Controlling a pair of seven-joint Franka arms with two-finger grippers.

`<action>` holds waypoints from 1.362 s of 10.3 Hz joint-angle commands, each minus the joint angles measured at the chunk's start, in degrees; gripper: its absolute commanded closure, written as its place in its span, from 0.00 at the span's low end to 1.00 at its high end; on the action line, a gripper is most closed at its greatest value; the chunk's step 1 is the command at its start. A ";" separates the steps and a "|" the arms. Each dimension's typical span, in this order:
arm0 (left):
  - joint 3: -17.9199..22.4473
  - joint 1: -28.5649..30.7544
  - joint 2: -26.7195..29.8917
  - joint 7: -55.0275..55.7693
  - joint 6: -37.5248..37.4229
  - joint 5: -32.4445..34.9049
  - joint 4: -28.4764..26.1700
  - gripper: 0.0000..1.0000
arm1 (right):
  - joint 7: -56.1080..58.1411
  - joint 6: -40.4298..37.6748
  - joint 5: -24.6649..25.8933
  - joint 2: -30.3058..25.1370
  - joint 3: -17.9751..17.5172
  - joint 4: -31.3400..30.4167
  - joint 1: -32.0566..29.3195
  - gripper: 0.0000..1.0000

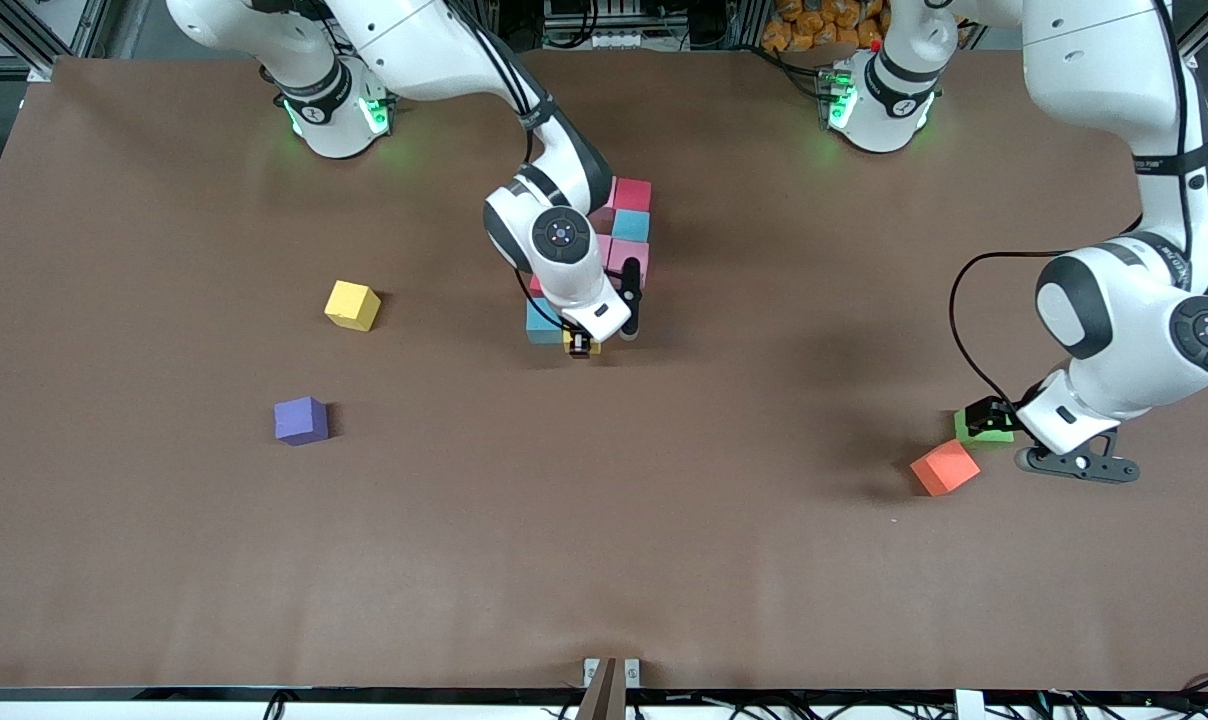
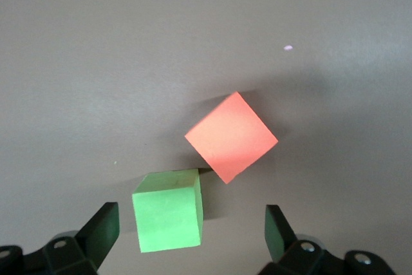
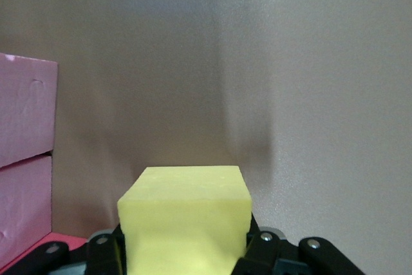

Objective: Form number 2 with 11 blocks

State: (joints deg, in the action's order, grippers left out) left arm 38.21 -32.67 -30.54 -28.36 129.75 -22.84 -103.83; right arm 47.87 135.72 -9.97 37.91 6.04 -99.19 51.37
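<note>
My right gripper [image 1: 581, 345] is shut on a pale yellow block [image 3: 185, 223], low beside a blue block [image 1: 542, 322] at the camera-near end of the block cluster. The cluster holds pink [image 1: 632, 193], blue [image 1: 631, 225] and pink [image 1: 628, 258] blocks in a line; the arm hides the others. Two pink blocks [image 3: 22, 107] show in the right wrist view. A second yellow block [image 1: 352, 305] and a purple block [image 1: 300, 420] lie loose toward the right arm's end. My left gripper [image 2: 190, 230] is open over a green cube [image 2: 167, 210], which nearly touches an orange-red block [image 2: 232, 136].
The green cube [image 1: 984, 428] and orange-red block [image 1: 945, 467] sit close together toward the left arm's end of the brown table [image 1: 604, 560]. The right arm's wrist hangs over the cluster's middle and covers part of it.
</note>
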 commanded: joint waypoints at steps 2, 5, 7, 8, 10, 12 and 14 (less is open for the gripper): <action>-2.43 1.02 -1.27 -13.86 3.66 0.51 -0.67 0.00 | 1.87 -0.19 -0.84 -1.25 -0.85 -2.06 -1.01 0.91; -4.98 1.73 -3.03 -23.32 7.70 0.51 -0.67 0.00 | 1.88 0.86 -0.84 -2.13 -0.85 -4.69 -0.92 0.91; -6.30 1.73 -4.26 -24.45 8.93 0.60 -0.58 0.00 | 1.88 1.74 -0.84 -3.45 -0.85 -6.97 -0.83 0.91; -6.57 1.82 -5.05 -26.29 10.25 0.34 -0.49 0.00 | 1.88 2.00 -0.84 -3.98 -0.85 -7.59 -0.75 0.91; -7.00 2.78 -5.84 -29.37 12.27 0.34 -0.49 0.00 | 1.35 4.27 -0.84 -4.16 -0.94 -9.35 -0.57 0.91; -7.09 3.40 -6.28 -31.84 13.25 0.34 -0.41 0.00 | -0.48 4.64 -1.02 -3.81 -0.94 -9.01 -0.48 0.34; -7.70 3.40 -6.98 -32.90 13.69 -1.67 -0.23 0.00 | -0.85 4.03 -1.63 -3.63 -0.94 -7.08 -0.92 0.00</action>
State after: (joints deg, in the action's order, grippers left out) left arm 31.57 -29.74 -36.98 -59.17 142.25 -22.99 -104.35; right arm 47.51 140.08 -10.30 34.68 5.77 -105.67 51.28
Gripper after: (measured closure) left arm 0.000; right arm 0.291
